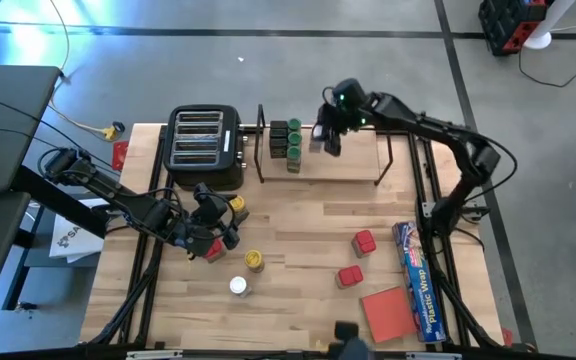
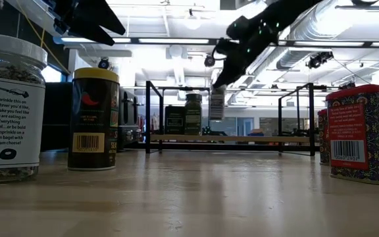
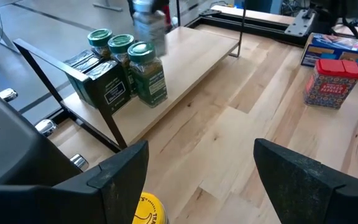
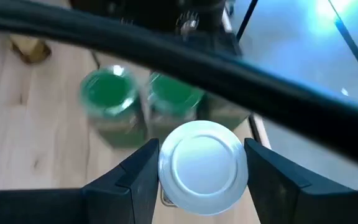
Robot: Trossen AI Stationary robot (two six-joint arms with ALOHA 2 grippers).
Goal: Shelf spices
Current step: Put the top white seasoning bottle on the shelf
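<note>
The right end effector (image 4: 197,165) pinched a white-lidded jar (image 4: 202,167) above the shelf (image 1: 353,165). Rigid, light, probably slippery; gripping just below the lid suited it. The left end effector (image 3: 201,180) hung spread.

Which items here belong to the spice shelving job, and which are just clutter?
Job: shelf; green-lidded jars and dark square tins on it; white-lidded jar in right gripper; yellow-lidded jar; red tins.
Clutter: toaster; plastic-wrap box; flat red pad.

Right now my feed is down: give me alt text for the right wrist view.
The right gripper holds a white-lidded jar between its fingers, seen lid-on. Just beyond stand two green-lidded jars, side by side on the shelf's wooden board, with a blurred black rod crossing in front.
</note>
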